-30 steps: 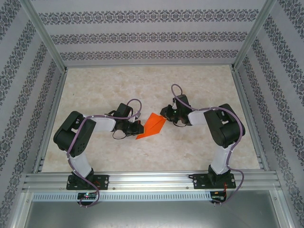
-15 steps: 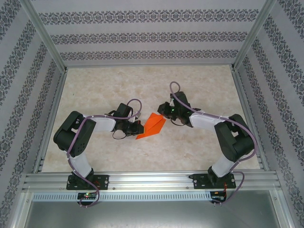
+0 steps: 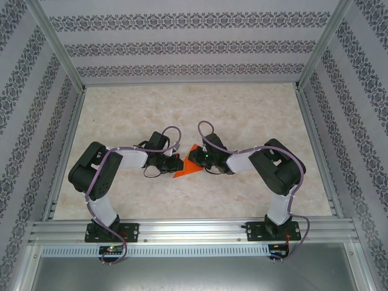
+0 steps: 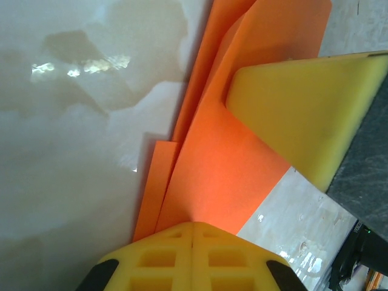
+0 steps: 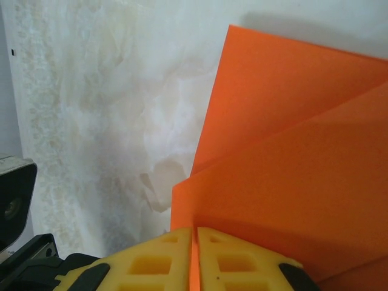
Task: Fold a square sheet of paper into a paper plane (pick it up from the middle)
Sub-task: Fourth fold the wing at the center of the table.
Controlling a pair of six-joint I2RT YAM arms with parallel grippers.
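Observation:
The square sheet of paper (image 3: 183,171), bright orange and folded into layered flaps, lies at the middle of the table between both grippers. In the left wrist view the paper (image 4: 224,163) runs up into my left gripper (image 4: 193,225), whose yellow jaws are shut on its edge. A right finger (image 4: 303,115) rests over the paper's far side. In the right wrist view my right gripper (image 5: 195,230) is slightly open over a flap of the paper (image 5: 303,182), with orange showing in the slit between the jaws. From above, the left gripper (image 3: 176,162) and right gripper (image 3: 193,159) nearly meet and hide most of the sheet.
The marble-patterned table top (image 3: 194,109) stretches out behind the arms. Patterned walls (image 3: 194,45) and metal posts enclose it. An aluminium rail (image 3: 194,230) carrying the arm bases runs along the near edge.
My right arm has swung left across the paper and now covers most of it, close to the left gripper. The left arm has not moved.

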